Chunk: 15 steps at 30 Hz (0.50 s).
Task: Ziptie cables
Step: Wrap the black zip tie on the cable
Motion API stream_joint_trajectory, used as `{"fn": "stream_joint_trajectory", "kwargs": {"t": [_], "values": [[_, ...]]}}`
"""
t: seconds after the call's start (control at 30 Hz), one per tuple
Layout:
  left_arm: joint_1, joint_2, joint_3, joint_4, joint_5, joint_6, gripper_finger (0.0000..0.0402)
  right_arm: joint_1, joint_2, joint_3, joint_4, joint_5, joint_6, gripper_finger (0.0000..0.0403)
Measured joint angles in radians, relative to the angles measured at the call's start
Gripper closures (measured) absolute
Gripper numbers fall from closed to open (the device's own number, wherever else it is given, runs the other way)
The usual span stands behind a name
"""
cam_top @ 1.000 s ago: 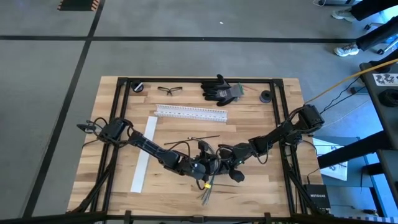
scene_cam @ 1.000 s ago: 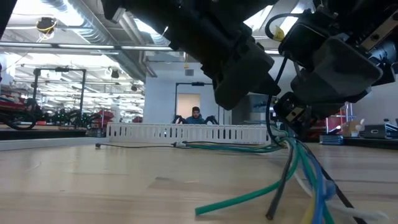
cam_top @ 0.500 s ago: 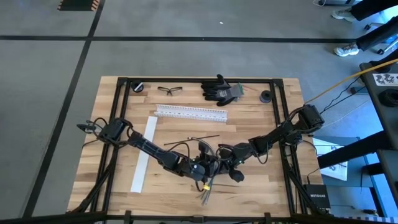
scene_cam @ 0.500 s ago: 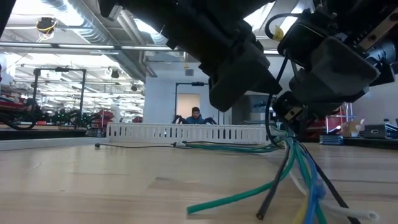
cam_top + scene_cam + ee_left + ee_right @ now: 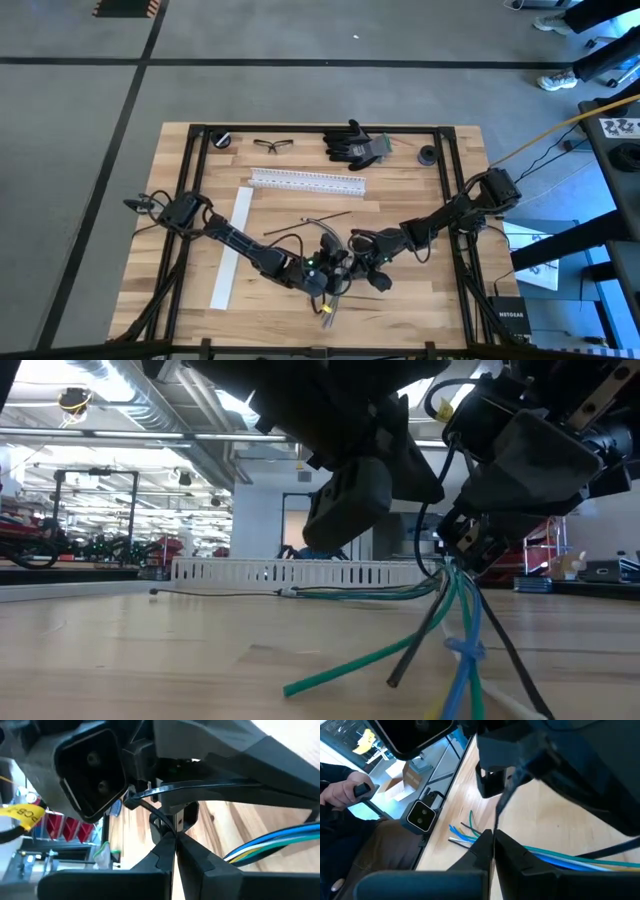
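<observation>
We count one bundle of cables (image 5: 333, 292) in green, blue, yellow, white and black, near the table's (image 5: 420, 310) front middle; one white slotted rail (image 5: 306, 181); one white strip (image 5: 229, 249); one pair of gloves (image 5: 354, 144); one pair of glasses (image 5: 272, 145). Bare wood lies open left and right. Left gripper (image 5: 327, 279) and right gripper (image 5: 352, 262) meet over the bundle, each clamped tight on a thin black strand.

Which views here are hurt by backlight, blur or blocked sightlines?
Low view: bright ceiling lights leave both arms near-black silhouettes, while the cables read clearly. Left wrist view: the near housing is soft and fills much of the frame, the left pincer shut. Right wrist view: dark blurred housing covers the upper right, the right pincer shut. High view: evenly lit, table sharp.
</observation>
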Motion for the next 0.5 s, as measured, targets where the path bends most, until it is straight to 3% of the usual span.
{"fn": "stream_joint_trajectory", "kwargs": {"t": [0.5], "values": [[-0.011,0.0,0.0,0.008,-0.045,0.139,0.0402,0.001,0.0,0.0,0.006,-0.01,0.102,0.0403]]}}
